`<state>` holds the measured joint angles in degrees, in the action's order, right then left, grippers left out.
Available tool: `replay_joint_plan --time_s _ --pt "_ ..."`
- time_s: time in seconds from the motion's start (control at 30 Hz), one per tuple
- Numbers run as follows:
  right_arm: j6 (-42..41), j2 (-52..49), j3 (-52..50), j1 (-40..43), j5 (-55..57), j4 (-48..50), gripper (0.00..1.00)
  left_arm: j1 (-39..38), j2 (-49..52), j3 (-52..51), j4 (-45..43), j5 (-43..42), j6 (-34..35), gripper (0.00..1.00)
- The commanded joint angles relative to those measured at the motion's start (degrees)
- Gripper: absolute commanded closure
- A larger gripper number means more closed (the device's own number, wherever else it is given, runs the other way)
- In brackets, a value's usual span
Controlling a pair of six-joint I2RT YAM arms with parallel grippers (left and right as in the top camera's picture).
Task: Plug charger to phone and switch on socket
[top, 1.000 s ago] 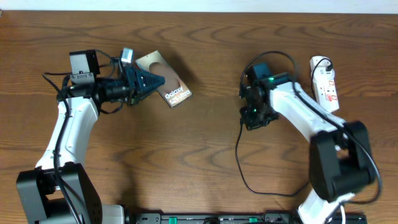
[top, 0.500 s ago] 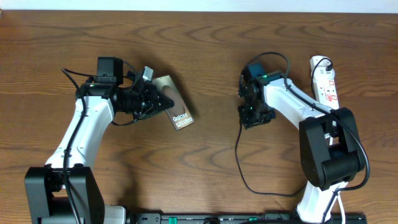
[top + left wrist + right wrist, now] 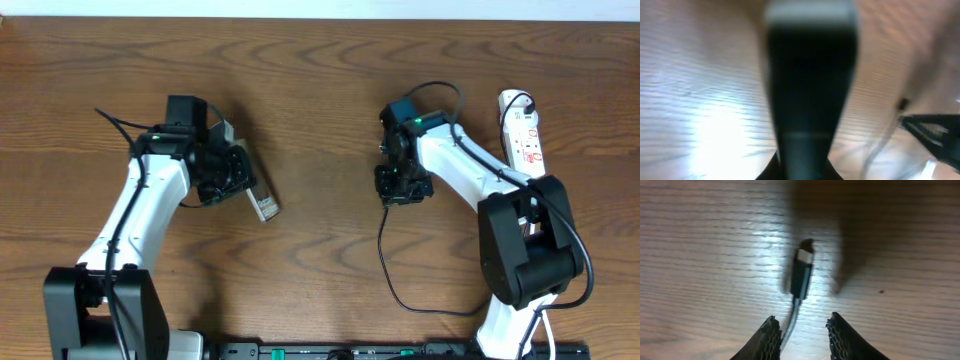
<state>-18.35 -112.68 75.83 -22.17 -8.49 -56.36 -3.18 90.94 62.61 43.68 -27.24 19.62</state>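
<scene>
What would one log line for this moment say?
left pincer: holding phone | right pincer: open over charger | socket: untouched

This looks like a robotics lab bench, not a home or an office. Two white-and-black robot arms, the left arm [image 3: 130, 215] and the right arm [image 3: 470, 165], stand at the near edge of a brown wood-grain table [image 3: 320, 80]. A black mounting rail [image 3: 300, 351] with small green parts runs along that edge. Exposed arm cables [image 3: 440, 90] loop off the joints, and each wrist carries its own camera. A pale strip [image 3: 320, 6] borders the far edge. The things at hand are a small set of props: a phone [image 3: 260, 200], a charger cable [image 3: 385, 270] and a white power strip [image 3: 524, 135], all seen from straight above.
</scene>
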Motion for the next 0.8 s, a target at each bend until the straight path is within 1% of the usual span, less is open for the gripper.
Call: replay_joint_plan --time_s 0.0,0.1,0.17,0.27,0.47,0.77 --pt "-2.9 1.0 -0.3 -1.0 2.0 0.2 0.69 -3.5 0.4 1.4 0.2 7.5 1.1 0.93" --pt "-3.1 1.0 -0.3 -1.1 2.6 0.2 0.69 -7.1 1.7 1.4 0.9 14.7 3.5 0.93" --pt "-3.1 1.0 -0.3 -1.1 2.6 0.3 0.69 -8.8 3.0 1.4 1.2 17.1 3.7 0.92" --pt "-3.1 1.0 -0.3 -1.1 2.6 0.6 0.69 -10.6 5.2 1.4 0.8 17.9 3.7 0.93" --pt "-3.1 1.0 -0.3 -1.1 2.6 1.1 0.69 -10.9 8.6 1.4 -0.7 17.9 3.6 0.93" --pt "-3.1 1.0 -0.9 -1.2 2.5 0.7 0.65 -10.9 8.7 1.4 -2.6 17.6 3.6 0.93"
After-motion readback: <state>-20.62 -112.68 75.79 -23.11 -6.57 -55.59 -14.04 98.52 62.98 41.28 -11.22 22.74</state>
